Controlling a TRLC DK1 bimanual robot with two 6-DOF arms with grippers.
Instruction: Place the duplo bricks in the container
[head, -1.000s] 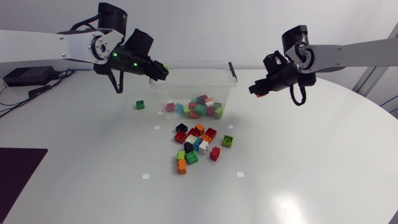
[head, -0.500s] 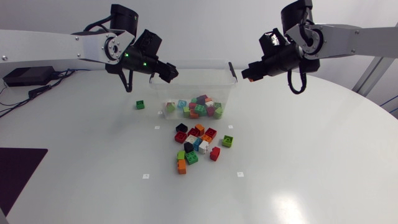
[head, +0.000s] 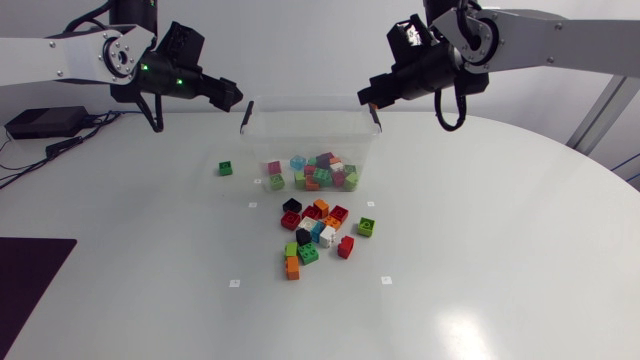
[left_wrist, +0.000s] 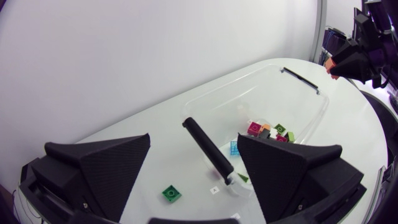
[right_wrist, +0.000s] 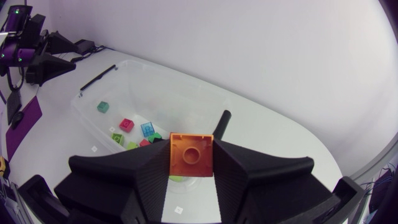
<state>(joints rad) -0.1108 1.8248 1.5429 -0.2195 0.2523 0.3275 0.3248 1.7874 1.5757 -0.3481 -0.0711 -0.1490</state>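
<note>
We pinch an orange brick (right_wrist: 191, 155) in our right hand (head: 368, 98), upper right of centre in the head view, about over the right end of the clear container (head: 310, 110). To drop it well, we should carry it inward past the black handle (head: 375, 114) before parting the fingers, low enough that it won't bounce out. Our left hand (head: 230, 96), upper left, hangs wide and empty by the other end. Loose bricks (head: 315, 235) lie on the desk (head: 480, 260) below centre
</note>
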